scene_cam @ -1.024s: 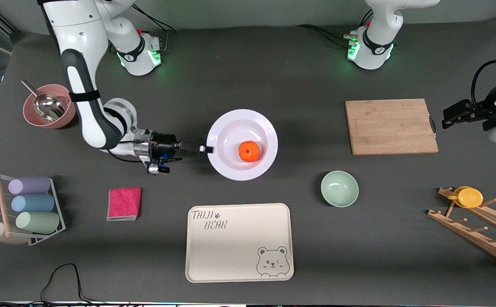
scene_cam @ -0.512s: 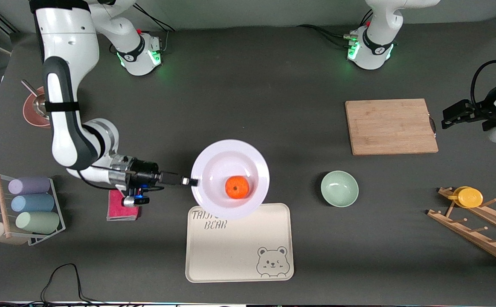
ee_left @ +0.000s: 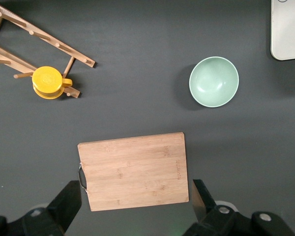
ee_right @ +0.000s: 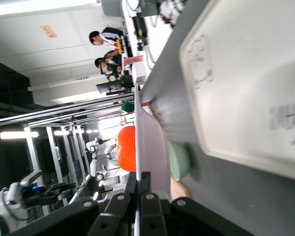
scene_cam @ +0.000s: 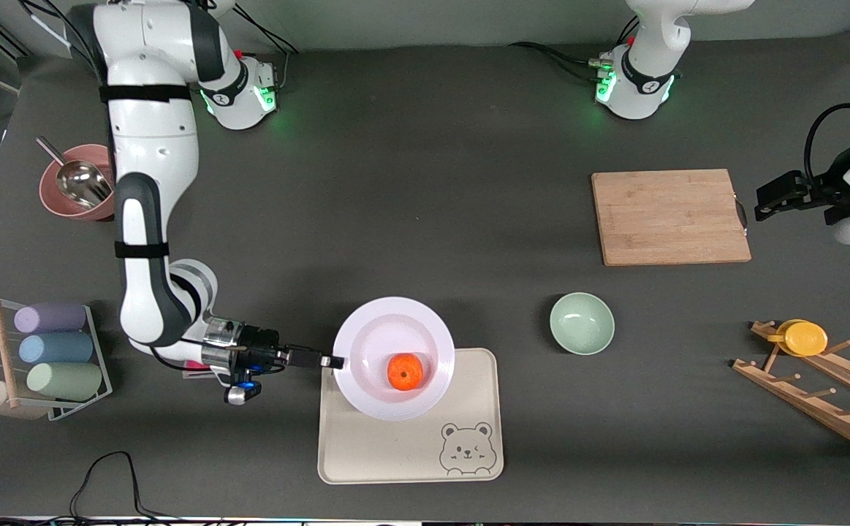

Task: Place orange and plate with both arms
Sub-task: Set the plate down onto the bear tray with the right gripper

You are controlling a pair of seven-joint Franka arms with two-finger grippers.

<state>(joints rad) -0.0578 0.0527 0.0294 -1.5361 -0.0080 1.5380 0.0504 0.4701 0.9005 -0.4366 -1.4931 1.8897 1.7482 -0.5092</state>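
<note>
The right gripper (scene_cam: 338, 361) pinches the plate (scene_cam: 366, 343) (orange (scene_cam: 405, 371) aboard) over the bear-printed tray (scene_cam: 410, 453); the left gripper (ee_left: 135, 196) waits, fingers spread, above the cutting board (scene_cam: 669, 216).

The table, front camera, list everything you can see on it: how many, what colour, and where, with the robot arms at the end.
plate: one, white, held up over the bear tray
orange: one, orange, in the plate
bear tray: one, beige, nearest the front camera, mid-table
green bowl: one, pale green, beside the tray toward the left arm's end
cutting board: one, wooden, farther than the bowl
yellow cup: one, on the wooden peg rack, left arm's end
pink bowl: one, holding a metal scoop, right arm's end
rolls: four, purple, blue, green, beige, in a wire rack
right gripper: shut on the plate's rim
left gripper: open, waiting beside the cutting board
</note>
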